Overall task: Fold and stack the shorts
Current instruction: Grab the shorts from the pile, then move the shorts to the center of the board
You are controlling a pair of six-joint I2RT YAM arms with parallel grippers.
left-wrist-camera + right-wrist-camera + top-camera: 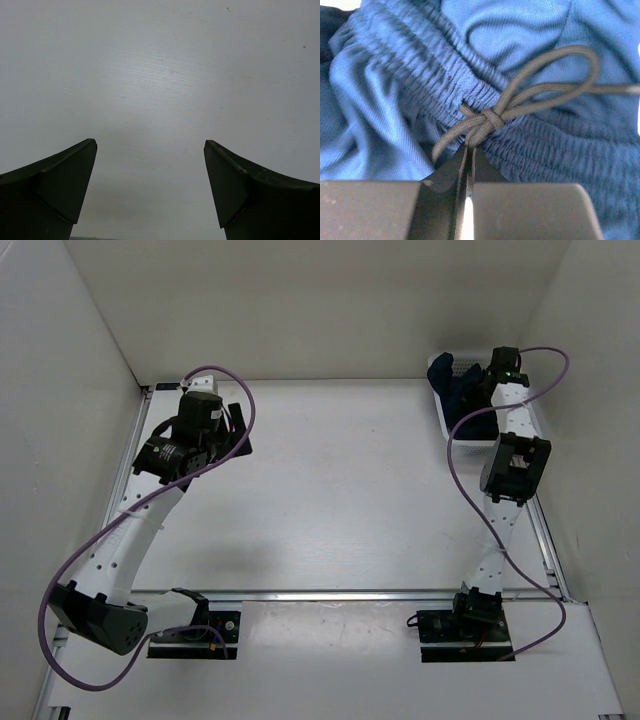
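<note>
The dark navy-blue shorts (460, 392) lie bunched in the white mesh basket (438, 368) at the far right corner. My right gripper (482, 380) reaches into the basket. In the right wrist view the gripper (470, 146) is shut, with its tips pinching the grey drawstring of the shorts (395, 100) just below the knot. My left gripper (238, 436) is open and empty over the bare table at the far left. In the left wrist view the left gripper (150, 150) has both dark fingers (65, 175) spread wide over the white surface.
White walls close in the table on the left, back and right. The basket stands against the right wall, with the right arm's purple cable (455, 455) looping beside it. Aluminium rails (340, 595) run along the near edge by the arm bases.
</note>
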